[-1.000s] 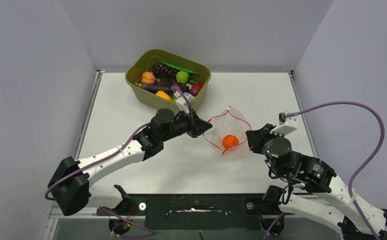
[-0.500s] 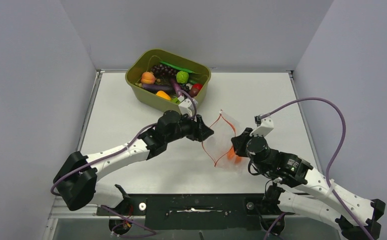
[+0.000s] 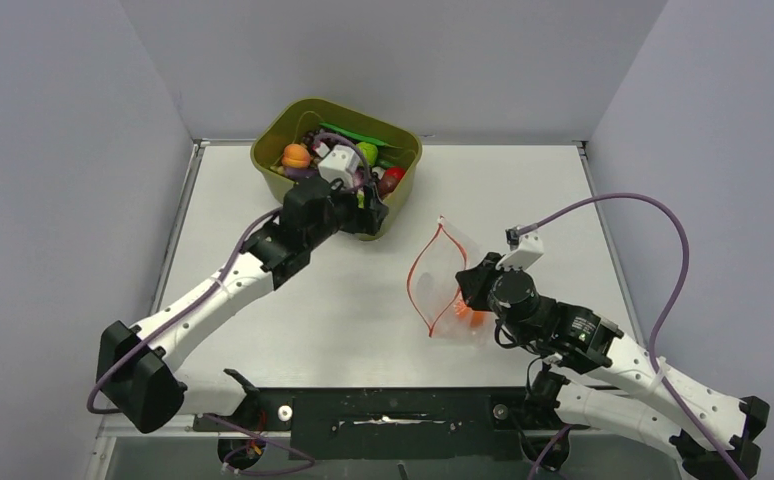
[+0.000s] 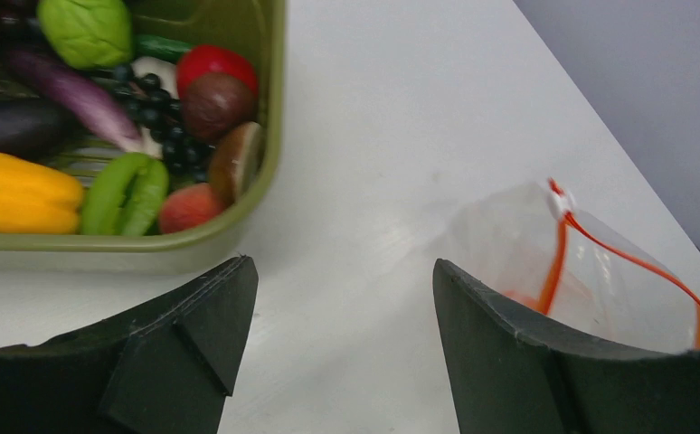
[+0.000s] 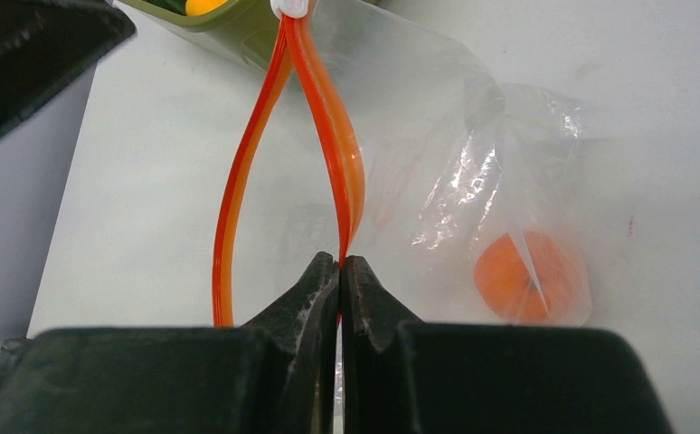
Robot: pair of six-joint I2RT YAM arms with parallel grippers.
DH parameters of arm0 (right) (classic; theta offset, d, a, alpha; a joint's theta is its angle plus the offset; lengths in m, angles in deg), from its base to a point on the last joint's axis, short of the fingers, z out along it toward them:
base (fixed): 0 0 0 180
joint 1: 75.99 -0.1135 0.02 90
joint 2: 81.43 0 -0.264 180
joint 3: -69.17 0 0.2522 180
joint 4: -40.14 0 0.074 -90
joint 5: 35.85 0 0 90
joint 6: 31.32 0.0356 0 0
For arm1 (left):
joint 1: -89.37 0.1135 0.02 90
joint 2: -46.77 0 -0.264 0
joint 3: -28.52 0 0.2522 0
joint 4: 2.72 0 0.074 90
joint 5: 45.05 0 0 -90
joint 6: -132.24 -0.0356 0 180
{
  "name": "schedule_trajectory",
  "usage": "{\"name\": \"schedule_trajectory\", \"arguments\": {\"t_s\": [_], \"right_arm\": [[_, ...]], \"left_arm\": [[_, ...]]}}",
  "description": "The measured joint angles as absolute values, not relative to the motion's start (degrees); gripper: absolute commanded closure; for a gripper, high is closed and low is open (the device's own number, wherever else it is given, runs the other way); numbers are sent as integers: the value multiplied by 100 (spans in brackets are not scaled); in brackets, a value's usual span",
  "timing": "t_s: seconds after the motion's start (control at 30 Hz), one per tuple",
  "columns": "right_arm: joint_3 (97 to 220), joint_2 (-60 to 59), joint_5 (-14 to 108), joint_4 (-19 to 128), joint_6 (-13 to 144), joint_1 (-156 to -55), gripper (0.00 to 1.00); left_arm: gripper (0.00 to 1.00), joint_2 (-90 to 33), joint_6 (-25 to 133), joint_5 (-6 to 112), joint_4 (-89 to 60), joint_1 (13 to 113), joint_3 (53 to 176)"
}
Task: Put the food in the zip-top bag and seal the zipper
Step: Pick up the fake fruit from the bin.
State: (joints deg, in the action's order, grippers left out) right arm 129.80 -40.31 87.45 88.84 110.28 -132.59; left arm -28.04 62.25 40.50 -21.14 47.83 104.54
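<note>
The clear zip-top bag point(image 3: 450, 262) hangs from my right gripper over the white table with its mouth gaping toward the left. Its red-orange zipper point(image 3: 421, 283) forms a narrow loop. One orange round fruit point(image 5: 529, 276) rests inside the bag. My right gripper point(image 5: 340, 262) is shut on the right-hand side of the zipper point(image 5: 326, 136). The left gripper point(image 4: 342, 264) stands open and empty over bare table, just in front of the olive tub point(image 3: 266, 155). The rest of the food lies in the tub: a yellow pepper point(image 4: 16, 190), a green fruit point(image 4: 84, 27), an eggplant point(image 4: 66, 86) and grapes point(image 4: 152, 90).
The tub point(image 4: 138, 249) stands at the back left of the table point(image 3: 523, 190), with the left arm reaching over its near wall. Grey walls close in both sides and the back. A purple cable point(image 3: 653, 215) arches above the right arm.
My left gripper let go of the bag's mouth, opened, and swung back-left to the tub. The right gripper shifted left with the bag, and the mouth narrowed.
</note>
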Motion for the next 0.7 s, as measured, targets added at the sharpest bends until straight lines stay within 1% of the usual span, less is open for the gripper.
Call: {"name": "schedule_trajectory", "arguments": {"t_s": [0.13,0.27,0.37,0.43,0.7], "right_arm": [[12978,-3974,8660,8757,10973,-13259,100],[12976,-3913,8601,8676,10872,-13253,100],[12978,-3843,8579,8654,10794,-13227,100],[12978,-3791,8562,8650,10715,-13220,100],[12984,-3620,8487,8606,10544,-13174,100]], "left_arm": [[34,-3014,6116,4175,-2364,5618,10902],[37,-3584,6035,4271,-2429,6179,11407],[29,-4102,5952,4374,-2440,6440,11719],[26,-4520,5902,4459,-2440,6603,11997],[25,-5954,5692,4702,-2398,7003,13175]]}}
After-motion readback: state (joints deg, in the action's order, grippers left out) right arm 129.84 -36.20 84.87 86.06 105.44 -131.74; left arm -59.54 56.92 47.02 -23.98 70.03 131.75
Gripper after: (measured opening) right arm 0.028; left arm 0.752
